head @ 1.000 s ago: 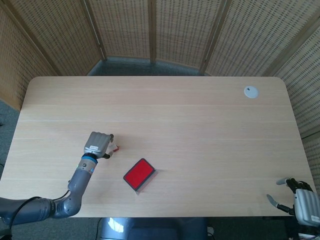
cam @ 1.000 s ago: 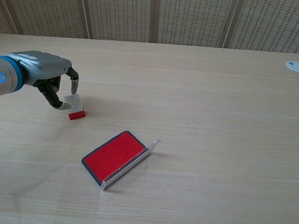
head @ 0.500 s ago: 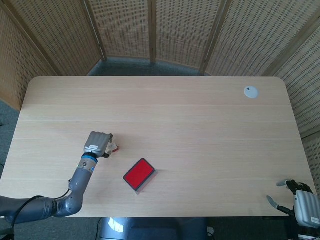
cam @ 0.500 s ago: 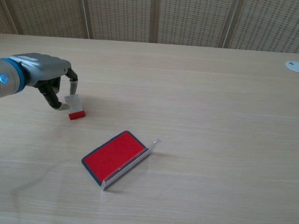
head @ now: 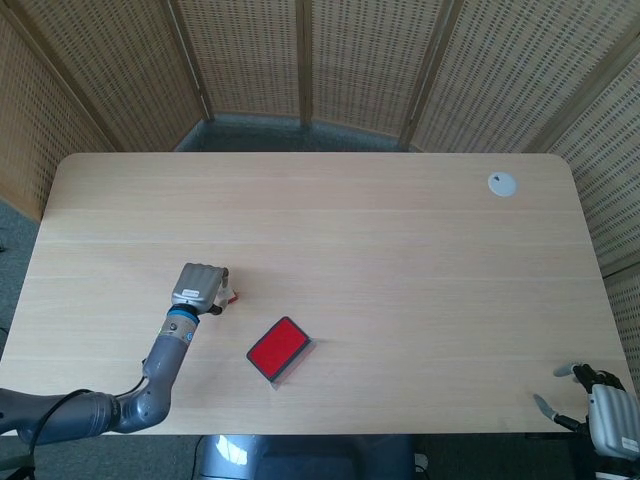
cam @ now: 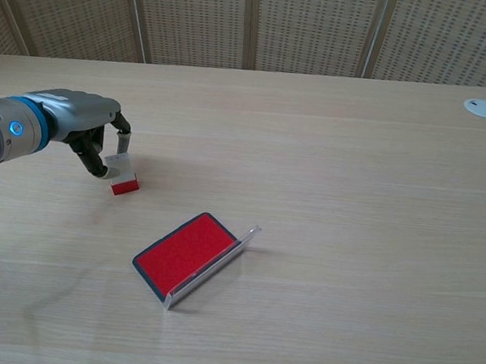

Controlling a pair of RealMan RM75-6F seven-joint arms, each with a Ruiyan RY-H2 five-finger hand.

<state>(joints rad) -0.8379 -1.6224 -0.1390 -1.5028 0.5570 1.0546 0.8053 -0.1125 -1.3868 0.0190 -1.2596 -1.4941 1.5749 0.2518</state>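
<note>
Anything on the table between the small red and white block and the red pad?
Nothing. In the chest view, only bare table lies between the small red and white block, held at the left hand, and the red pad. The head view agrees.

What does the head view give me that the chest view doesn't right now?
Only the head view shows the right hand, off the table's near right corner, fingers apart, holding nothing.

Both views show the left hand's fingers pinching the small red-and-white block, and the red pad's clear raised lip.

Both show the left hand, block, pad and white disc.
</note>
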